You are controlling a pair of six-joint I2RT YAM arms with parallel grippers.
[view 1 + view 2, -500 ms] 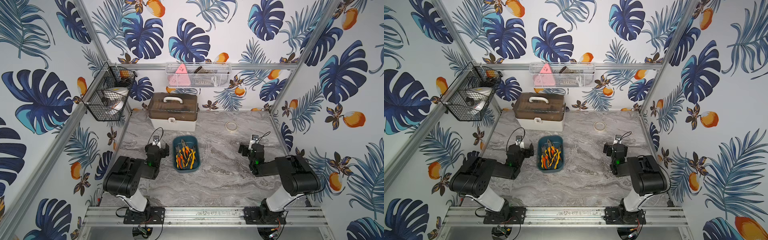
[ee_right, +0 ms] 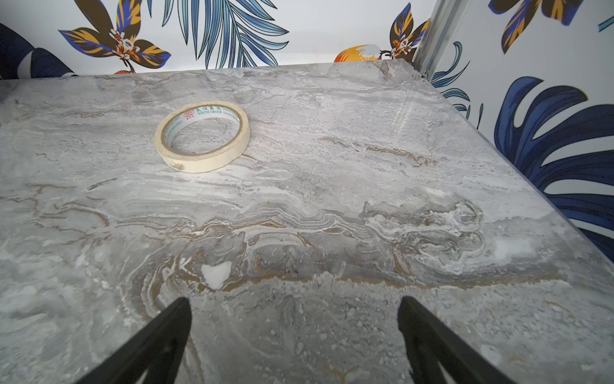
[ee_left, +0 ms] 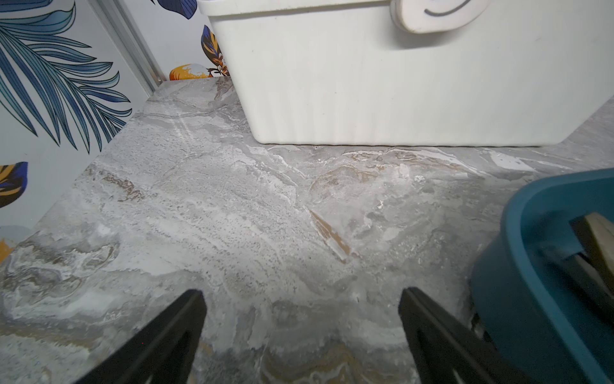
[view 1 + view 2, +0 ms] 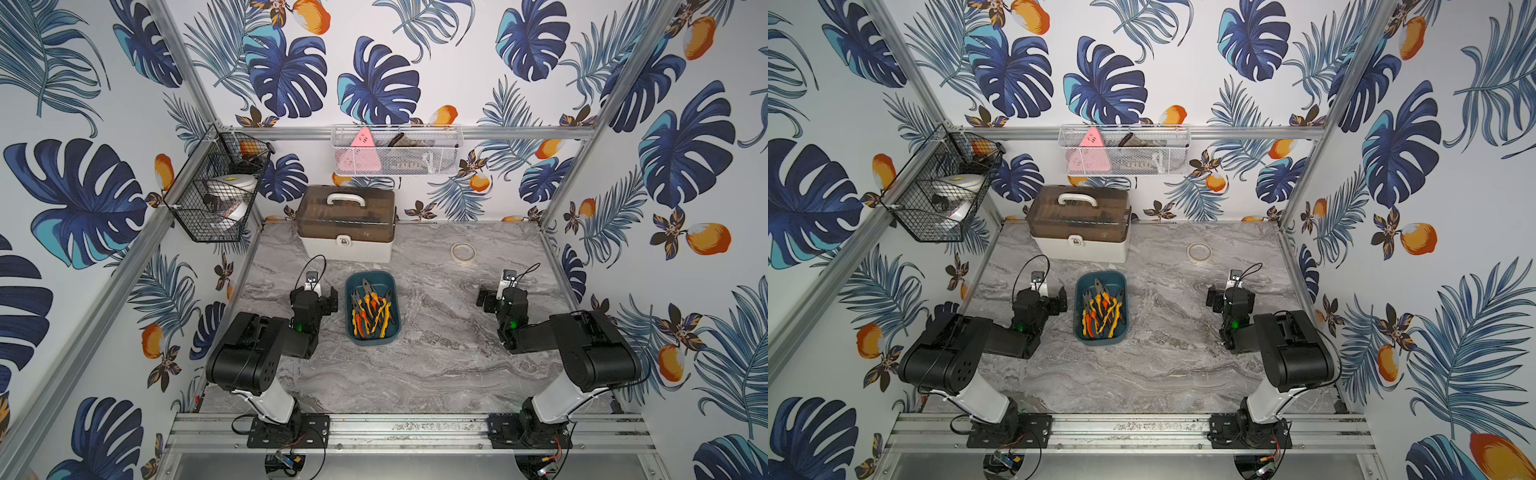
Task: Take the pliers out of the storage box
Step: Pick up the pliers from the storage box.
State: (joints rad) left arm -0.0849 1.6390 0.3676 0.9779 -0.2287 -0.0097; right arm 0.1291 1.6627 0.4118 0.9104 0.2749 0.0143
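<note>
On the worktop (image 4: 436, 365), slightly toward 9 o'clock from its centre, sits the box (image 4: 372, 341), visible in both top views with its long axis running 12 to 6. The pliers (image 4: 371, 309) all lie inside it in an overlapping heap, grey heads toward 12 o'clock and yellow-black and orange-black handles toward 6. The overlap prevents a sure count. The left claw (image 3: 300, 292) stands at 9 o'clock of the box, just beside its wall and aimed toward 12 o'clock. Its fingers are spread wide with only bare worktop between them, and it grips nothing. The left wrist view shows the teal wall close against one finger, but contact cannot be confirmed. A grey plier head shows over the rim in that view. The right claw (image 2: 294, 299) stands at 3 o'clock of the box, well apart from it, also aimed toward 12 o'clock. Its fingers are likewise spread wide over bare worktop, and it grips nothing. The case (image 4: 347, 224) stands at 12 o'clock of the box, near the rear wall, lid down and handle on top, with a strip of worktop between the two. The tape (image 4: 463, 252) lies flat at 2 o'clock of the box and 11 o'clock of the right claw, apart from both. A black basket (image 4: 216, 195) hangs on the wall at 10 o'clock. A white basket (image 4: 395, 156) hangs on the rear wall at 12 o'clock, above the case.
</note>
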